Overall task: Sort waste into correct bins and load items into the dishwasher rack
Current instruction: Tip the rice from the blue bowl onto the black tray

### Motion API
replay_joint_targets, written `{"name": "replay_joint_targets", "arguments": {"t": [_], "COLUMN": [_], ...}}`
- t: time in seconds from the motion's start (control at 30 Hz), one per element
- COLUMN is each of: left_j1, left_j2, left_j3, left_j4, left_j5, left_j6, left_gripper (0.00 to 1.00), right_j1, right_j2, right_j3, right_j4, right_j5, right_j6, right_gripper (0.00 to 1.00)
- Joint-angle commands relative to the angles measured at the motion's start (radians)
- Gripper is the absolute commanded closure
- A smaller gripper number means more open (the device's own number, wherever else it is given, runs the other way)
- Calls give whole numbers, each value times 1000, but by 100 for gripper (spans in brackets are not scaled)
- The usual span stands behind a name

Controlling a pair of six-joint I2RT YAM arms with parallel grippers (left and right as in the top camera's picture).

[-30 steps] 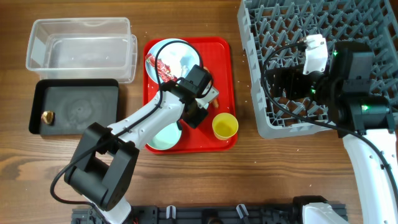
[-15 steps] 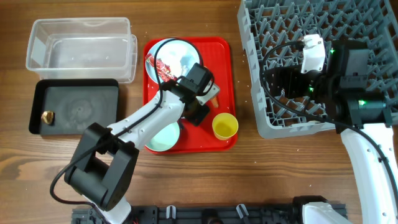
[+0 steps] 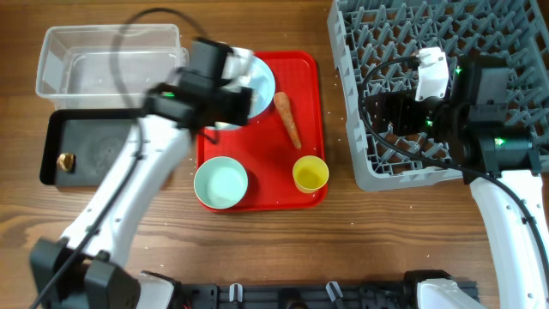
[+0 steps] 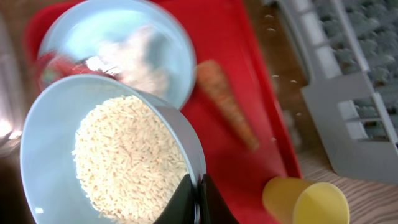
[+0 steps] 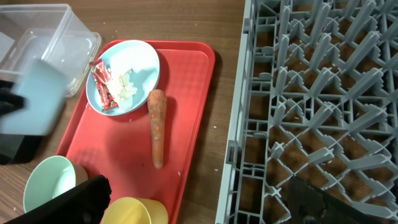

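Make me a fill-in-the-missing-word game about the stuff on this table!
1. The left gripper holds a blue bowl full of ____.
2. The carrot lies on a tray whose colour is ____.
3. The cup on that tray is ____.
4. The wrapper lies on a blue ____.

Missing words: rice; red; yellow; plate.
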Motion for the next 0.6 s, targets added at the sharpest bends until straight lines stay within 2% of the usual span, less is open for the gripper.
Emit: {"name": "replay_joint_targets", "arguments": {"t": [0.0, 0.13, 0.27, 0.4, 0.57], "left_j1": [164, 378, 595, 728, 931], "left_j2": [-59, -58, -54, -48, 3], "left_j3": [21, 14, 14, -10, -102], "left_j4": [-72, -154, -193, -198, -180], "left_j5": [113, 227, 330, 414, 692], "left_j6": [-35, -29, 29, 82, 206], "left_gripper": [96, 96, 96, 96, 96], "right_j1": [-4, -4, -4, -4, -4], "right_j2": [8, 8, 8, 8, 8], "right_j3": [6, 6, 6, 6, 6], "right_j4": [1, 1, 0, 0, 0], "right_j5": [6, 6, 6, 6, 6], "right_j6": [-17, -17, -17, -17, -16], "right_gripper": [7, 7, 7, 7, 7]}}
